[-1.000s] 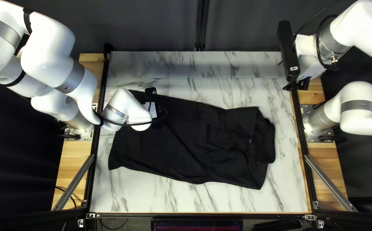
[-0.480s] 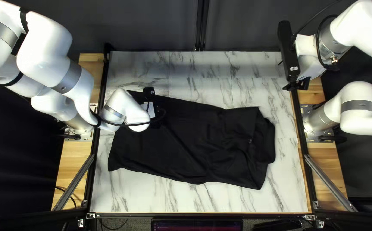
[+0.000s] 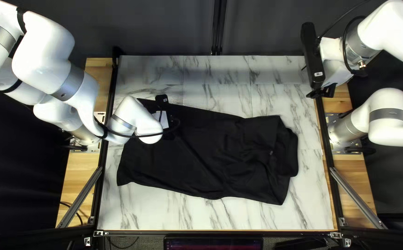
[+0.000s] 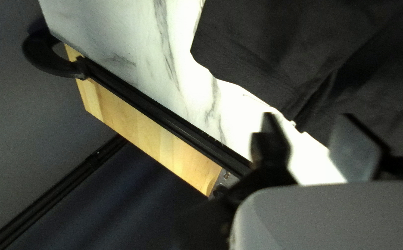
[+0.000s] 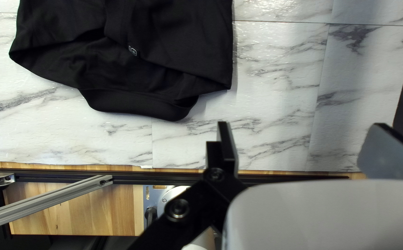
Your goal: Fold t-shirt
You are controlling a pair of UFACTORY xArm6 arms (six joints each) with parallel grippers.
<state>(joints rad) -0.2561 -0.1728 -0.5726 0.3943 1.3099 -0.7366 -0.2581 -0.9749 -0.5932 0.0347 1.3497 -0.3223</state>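
The black t-shirt lies spread lengthwise on the table, its narrow left edge straight and its right end bunched. My left gripper is over the shirt's upper left part, its tips hidden against the black cloth. In the left wrist view the same gripper is open, with the shirt ahead of it and its edge running past the fingers. My right gripper hangs at the table's upper right corner, away from the cloth. Seen from its wrist, the right gripper stands open, and the shirt's collar end lies beyond it.
Marble-patterned table shows around the shirt. Black rails run along both sides, with wooden boards outside them. A black curved piece sticks up at a corner in the left wrist view.
My left arm's upper links have shifted left, and its wrist with the gripper has moved slightly left too. The shirt looks almost unchanged; my right arm has stayed still.
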